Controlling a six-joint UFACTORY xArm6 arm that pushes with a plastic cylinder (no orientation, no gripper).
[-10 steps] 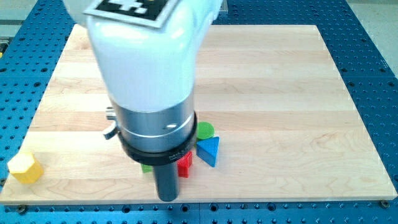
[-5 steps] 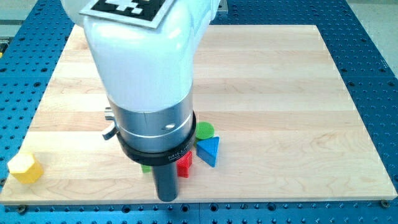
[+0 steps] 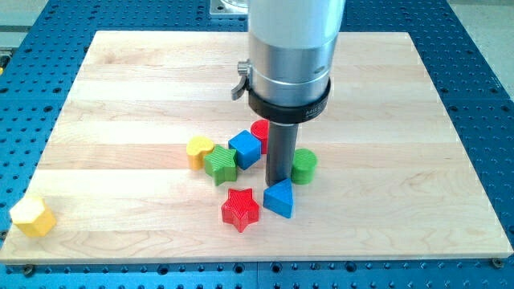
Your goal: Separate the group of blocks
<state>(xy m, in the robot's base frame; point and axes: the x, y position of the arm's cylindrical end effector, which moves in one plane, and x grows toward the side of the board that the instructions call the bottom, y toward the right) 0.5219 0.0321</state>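
Observation:
My tip (image 3: 279, 181) stands in the middle of the group, just above the blue triangle (image 3: 279, 198) and left of the green cylinder (image 3: 303, 166). The blue cube (image 3: 245, 149) and a red block (image 3: 259, 130), partly hidden behind the rod, lie to its upper left. The green star (image 3: 219, 164) and the yellow heart-shaped block (image 3: 199, 149) lie further left. The red star (image 3: 240, 209) lies at the lower left of the tip, beside the blue triangle.
A yellow hexagonal block (image 3: 32, 214) sits alone at the board's lower left corner. The wooden board (image 3: 120, 88) lies on a blue perforated table (image 3: 482, 48). The arm's body hides part of the board's top middle.
The arm has moved up and to the right, uncovering the group. The tip now stands among the blocks instead of at the bottom edge; the green cylinder sits further right.

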